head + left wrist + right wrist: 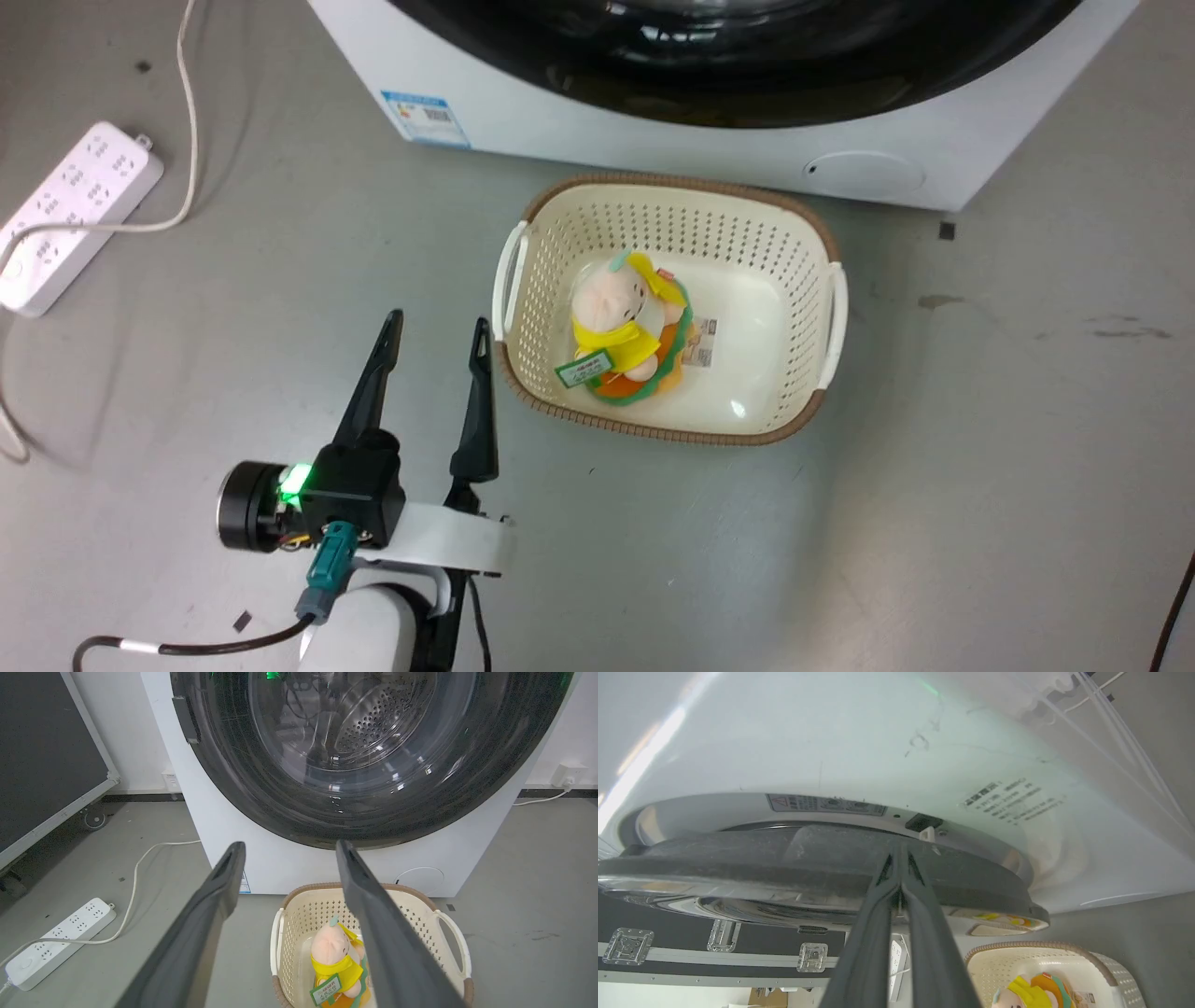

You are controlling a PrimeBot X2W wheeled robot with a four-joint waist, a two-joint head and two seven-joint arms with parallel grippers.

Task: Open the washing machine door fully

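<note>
From my station I saw the right gripper (900, 856) with its two dark fingers drawn close together, almost touching along their length, the tips lying against the dark rim of the washing machine door (761, 868). I could not tell whether anything was pinched between them. In the right wrist view the door showed edge-on and stood a little off the white machine front (831, 742), with a gap between them. The left gripper (439, 322) hung spread wide and empty above the grey floor (980, 467), just beside a cream laundry basket (653, 179) that sat in front of the machine with a plush toy (621, 327) inside. A white power strip (75, 210) lay on the floor well off to the left.
</note>
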